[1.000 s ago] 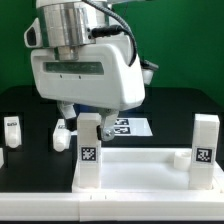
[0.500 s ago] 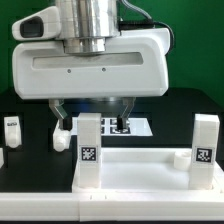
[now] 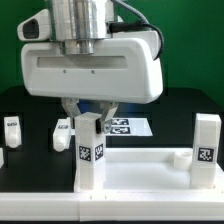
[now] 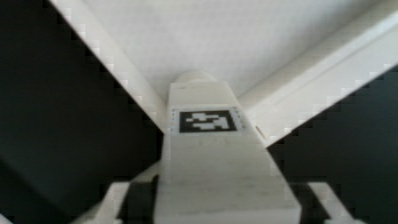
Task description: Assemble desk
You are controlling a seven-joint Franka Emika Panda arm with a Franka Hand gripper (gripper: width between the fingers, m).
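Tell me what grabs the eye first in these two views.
The bulky white hand fills the upper exterior view, its fingers on either side of the top of an upright tagged leg. That leg stands at the corner of the panel on the exterior view's left; whether the fingers press on it I cannot tell. The wrist view looks down along that leg, and a second leg stands at the exterior view's right.

— Any words or numbers to read?
— None. Only black-and-white square tags [image 3: 87, 154]: 2 on the front leg [image 3: 88, 172], 1 on the leg at the exterior view's right [image 3: 206, 135], several on the marker board [image 3: 132, 128].
— And in the wrist view?
— 1 tag on the front leg [image 4: 217, 175], pattern only.
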